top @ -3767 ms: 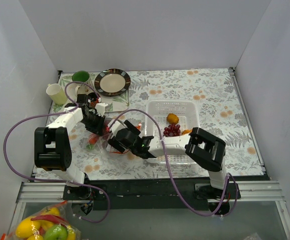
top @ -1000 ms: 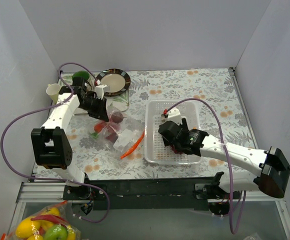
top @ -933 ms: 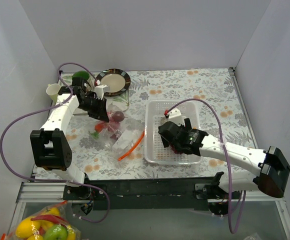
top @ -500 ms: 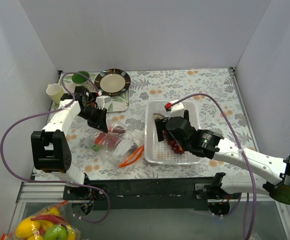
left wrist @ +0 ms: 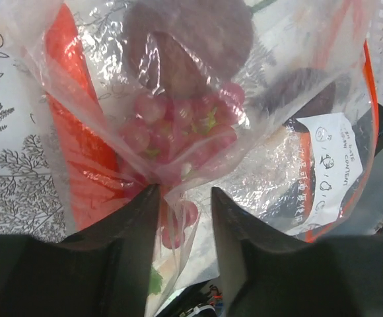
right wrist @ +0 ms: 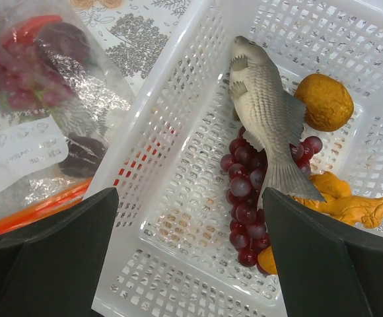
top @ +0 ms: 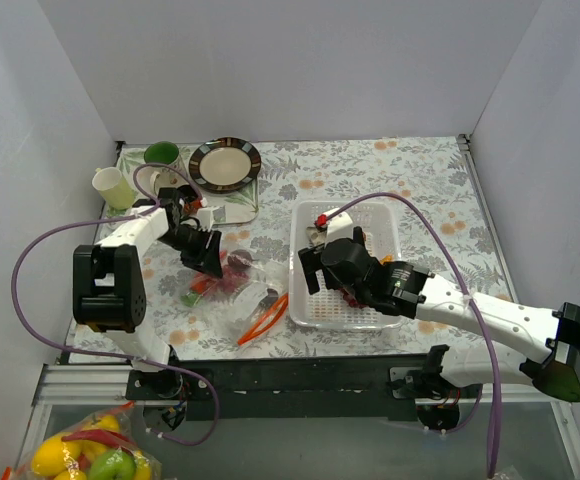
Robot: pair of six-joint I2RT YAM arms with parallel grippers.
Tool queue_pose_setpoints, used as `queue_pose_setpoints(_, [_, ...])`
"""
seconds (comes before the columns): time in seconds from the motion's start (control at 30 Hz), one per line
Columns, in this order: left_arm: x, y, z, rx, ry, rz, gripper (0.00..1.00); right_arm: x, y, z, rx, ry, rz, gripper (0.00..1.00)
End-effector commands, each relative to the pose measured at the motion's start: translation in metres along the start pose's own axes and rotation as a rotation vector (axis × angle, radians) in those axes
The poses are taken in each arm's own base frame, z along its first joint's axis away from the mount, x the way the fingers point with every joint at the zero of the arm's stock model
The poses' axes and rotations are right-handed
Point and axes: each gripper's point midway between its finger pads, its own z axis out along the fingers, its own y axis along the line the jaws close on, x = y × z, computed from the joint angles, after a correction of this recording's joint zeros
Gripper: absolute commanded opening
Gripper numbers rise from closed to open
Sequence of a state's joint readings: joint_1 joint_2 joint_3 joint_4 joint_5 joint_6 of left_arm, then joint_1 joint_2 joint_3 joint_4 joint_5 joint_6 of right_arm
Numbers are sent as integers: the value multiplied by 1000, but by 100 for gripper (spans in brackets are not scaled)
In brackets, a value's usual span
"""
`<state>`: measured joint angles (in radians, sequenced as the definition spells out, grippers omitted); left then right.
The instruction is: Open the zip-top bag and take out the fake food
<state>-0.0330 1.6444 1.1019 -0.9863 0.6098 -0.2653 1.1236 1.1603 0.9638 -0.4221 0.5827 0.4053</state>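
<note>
Two arms work over a table (top: 420,180) covered in a leaf-and-flower cloth, with plain white walls on three sides.

Overhead view: a plate (top: 224,163), a green cup (top: 161,154) and a cream cup (top: 110,186) stand at the far left corner. A bag of yellow, green and red produce lies below the table's near edge. The zip-top bag (top: 245,290) lies on the cloth just left of the white basket (top: 380,208), with its red-orange strip toward the near edge. The right gripper (top: 318,272) hangs over the basket's left side, hiding most of what is inside.

Right wrist view: the basket's contents show. A grey fish (right wrist: 264,105) lies across a grape bunch (right wrist: 244,198), with an orange fruit (right wrist: 327,102) beside its back and orange pieces (right wrist: 347,201) by its tail. This gripper's fingers are spread wide, holding nothing.

Left wrist view: the left gripper's fingers are apart, on either side of a gathered fold of the bag's plastic. Through the film I see pink-red grapes (left wrist: 178,132), a dark round piece, an orange-red piece and a printed white label (left wrist: 333,158).
</note>
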Motion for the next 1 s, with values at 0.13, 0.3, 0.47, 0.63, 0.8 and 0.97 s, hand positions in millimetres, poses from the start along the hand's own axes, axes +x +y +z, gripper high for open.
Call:
queue_pose_setpoints(0.13, [-44, -15, -17, 55, -135, 70, 98, -2, 17, -10, -81, -33, 3, 99])
queue_pose_setpoints(0.3, [-45, -12, -17, 40, -146, 96, 78, 4, 19, -8, -87, -17, 4, 99])
queue_pose_setpoints(0.47, [-31, -6, -6, 58, -67, 67, 6, 4, 17, -11, -88, -27, 10, 99])
queue_pose_setpoints(0.63, [-39, -14, -21, 54, -88, 88, 0, 6, 26, -17, -149, -31, -25, 99])
queue_pose_setpoints(0.8, [-66, -33, -54, 50, -150, 108, 0, 7, 74, -46, -392, -155, -124, 95])
queue_pose_setpoints(0.97, [-84, -57, -87, 60, -197, 115, 0, 30, 110, -48, -482, -118, -223, 83])
